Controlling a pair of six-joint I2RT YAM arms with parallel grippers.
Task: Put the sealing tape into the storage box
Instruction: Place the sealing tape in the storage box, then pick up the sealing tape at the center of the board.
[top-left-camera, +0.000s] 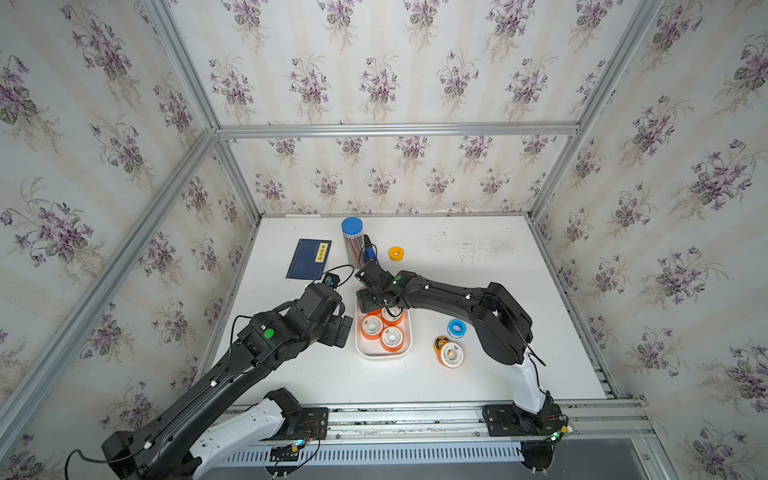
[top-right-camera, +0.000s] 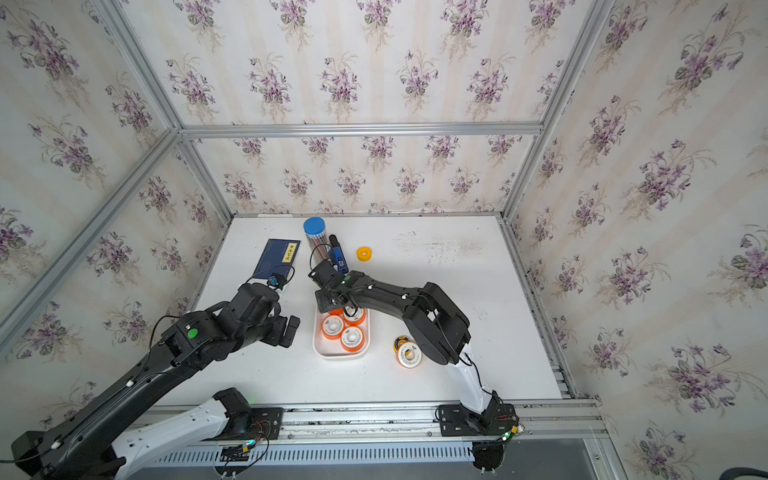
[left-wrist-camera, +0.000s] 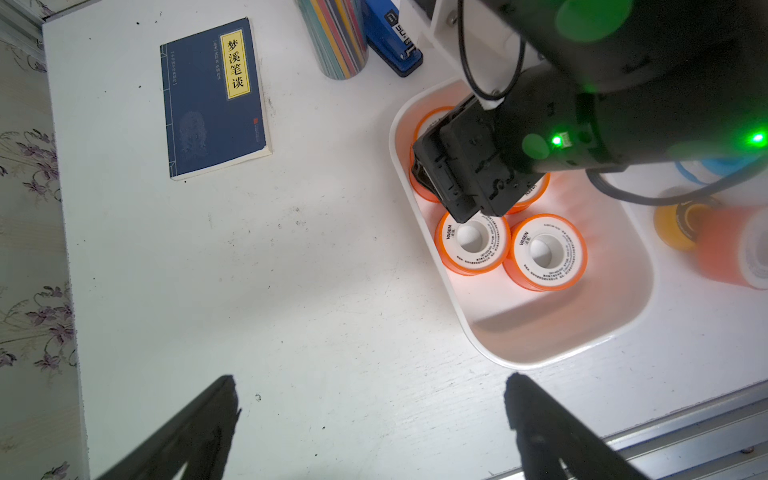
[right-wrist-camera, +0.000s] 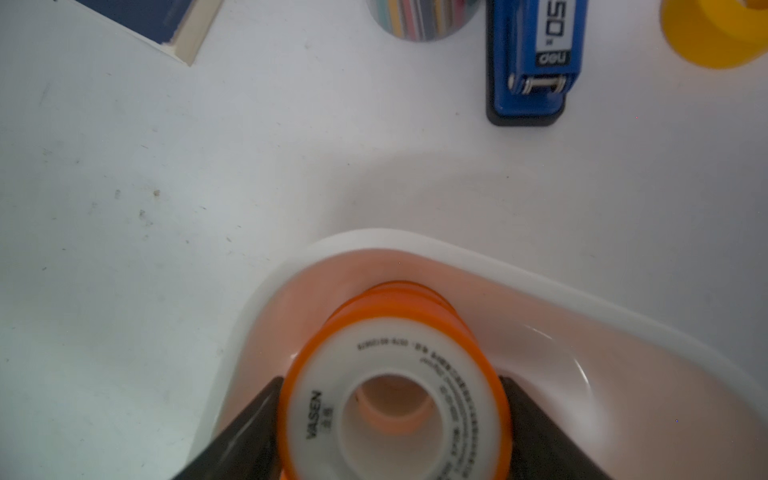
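The storage box is a white tray in mid-table. Two orange sealing tape spools lie flat in it, and a third shows partly under the arm. My right gripper reaches into the box's far end. Its fingers press both sides of an orange spool, which rests on another spool. My left gripper hangs open and empty over bare table, left of the box. Loose spools lie right of the box: orange, yellow-black and blue.
A yellow spool lies at the back. A dark blue book, a pencil tube with a blue lid and a blue stapler stand behind the box. Metal rails edge the table.
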